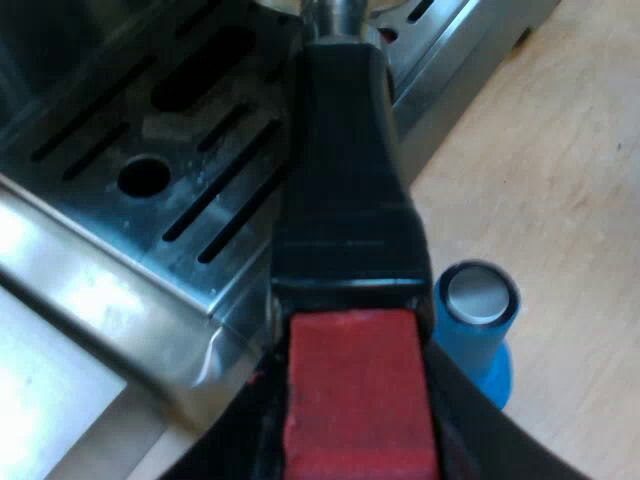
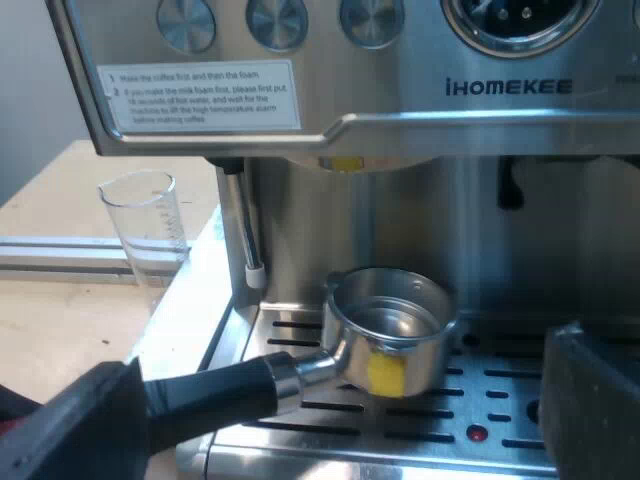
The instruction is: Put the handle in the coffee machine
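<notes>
Left wrist view: left gripper [image 1: 360, 430] clenched on the red end of the handle [image 1: 345, 170], blue tamper [image 1: 478, 330] just beside. The holder [image 2: 390, 325] hangs low over the drip tray [image 2: 510, 425], under the front of the espresso machine [image 2: 500, 87] (steam wand [image 2: 243, 220] and measuring glass [image 2: 145, 225] nearby). Whether the right gripper [image 2: 590, 400] is clenched, I cannot tell.

In the left wrist view the holder [image 1: 345, 200] runs off the edge at its red end, and the gripper covers part of the blue tamper [image 1: 480, 310]. We cannot read the small print on the white label [image 2: 200, 97].
</notes>
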Motion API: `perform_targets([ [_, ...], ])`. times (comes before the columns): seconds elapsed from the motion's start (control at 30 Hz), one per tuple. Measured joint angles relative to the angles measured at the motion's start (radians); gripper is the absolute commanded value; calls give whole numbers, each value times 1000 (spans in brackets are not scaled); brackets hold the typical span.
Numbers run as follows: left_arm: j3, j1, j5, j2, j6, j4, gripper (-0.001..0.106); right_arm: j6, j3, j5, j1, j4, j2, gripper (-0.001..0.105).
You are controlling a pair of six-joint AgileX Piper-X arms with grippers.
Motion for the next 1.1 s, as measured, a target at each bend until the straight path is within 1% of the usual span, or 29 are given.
perform_targets([
  [0.03,-9,0,21,10,0,0,0,0,0,0,-6,-6,0,81],
  [0.1,-16,0,35,16,2,0,0,0,0,0,-6,-7,0,81],
  [0.13,-31,0,63,31,5,0,0,0,0,-2,-15,-9,0,81],
  [0.3,-66,10,90,68,16,-8,0,0,0,-12,-29,-30,0,81],
  [0.37,-67,30,115,83,32,-15,0,0,0,-18,-31,-29,0,81],
  [0.57,-68,130,208,146,72,-16,0,2,0,-36,-31,-29,0,81],
  [0.63,-68,139,212,153,82,-16,0,14,0,-43,-31,-29,0,81],
  [0.7,-68,143,212,177,122,-17,0,35,0,-59,-31,-29,0,81],
  [0.8,-68,143,227,201,145,-17,0,38,0,-59,-31,-29,0,81],
  [0.93,-80,143,235,218,157,-17,0,38,0,-59,-31,-29,0,81],
  [1.03,-127,143,236,241,165,9,0,35,0,-59,-31,-29,0,81],
  [1.07,-146,143,240,249,177,17,0,35,0,-59,-31,-29,0,81],
  [1.1,-167,143,242,256,206,37,0,35,0,-59,-31,-29,0,81],
])
